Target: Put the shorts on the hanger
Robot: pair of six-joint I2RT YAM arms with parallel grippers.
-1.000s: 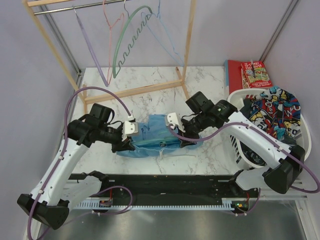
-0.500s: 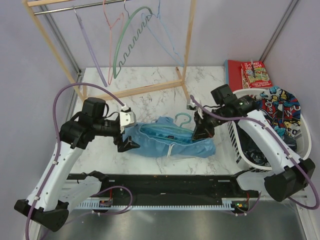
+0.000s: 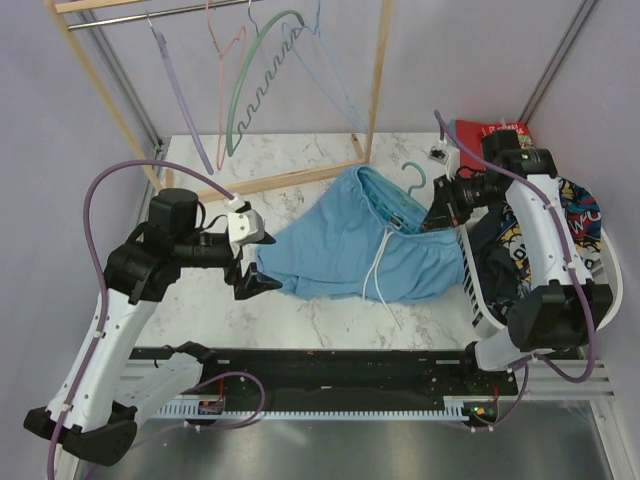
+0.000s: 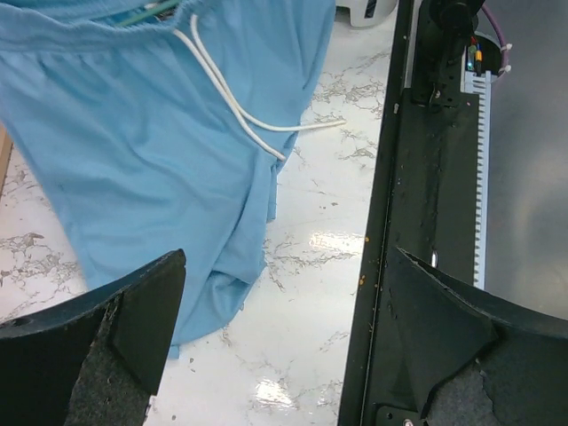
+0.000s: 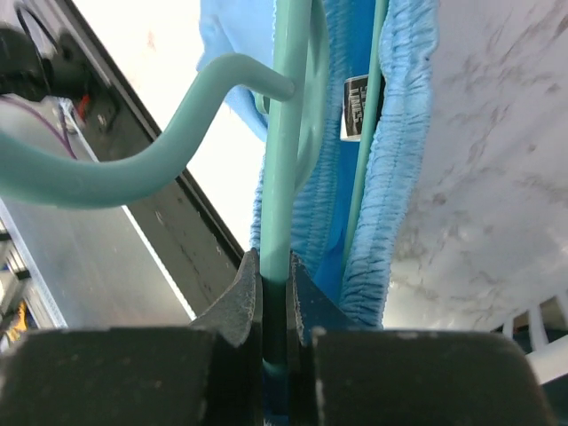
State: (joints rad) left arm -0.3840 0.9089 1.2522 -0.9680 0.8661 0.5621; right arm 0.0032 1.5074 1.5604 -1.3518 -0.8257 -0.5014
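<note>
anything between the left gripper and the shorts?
Nothing visible. The left gripper stands open just off the shorts' left hem, with only bare marble table between its fingers and the fabric. The drawstring hangs further right, out of that path. The right gripper is shut on the teal hanger carrying the waistband.

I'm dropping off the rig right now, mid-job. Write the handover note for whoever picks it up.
Left gripper: open, holding nothing, beside the shorts' left edge.
Right gripper: shut on the hanger near its hook, close to the basket.
Shorts: waistband threaded over the hanger, legs trailing onto the table.
Done: shorts appear to be on the hanger.
Left: check the waistband sits on both hanger arms, as the far one is hidden in fabric.
</note>
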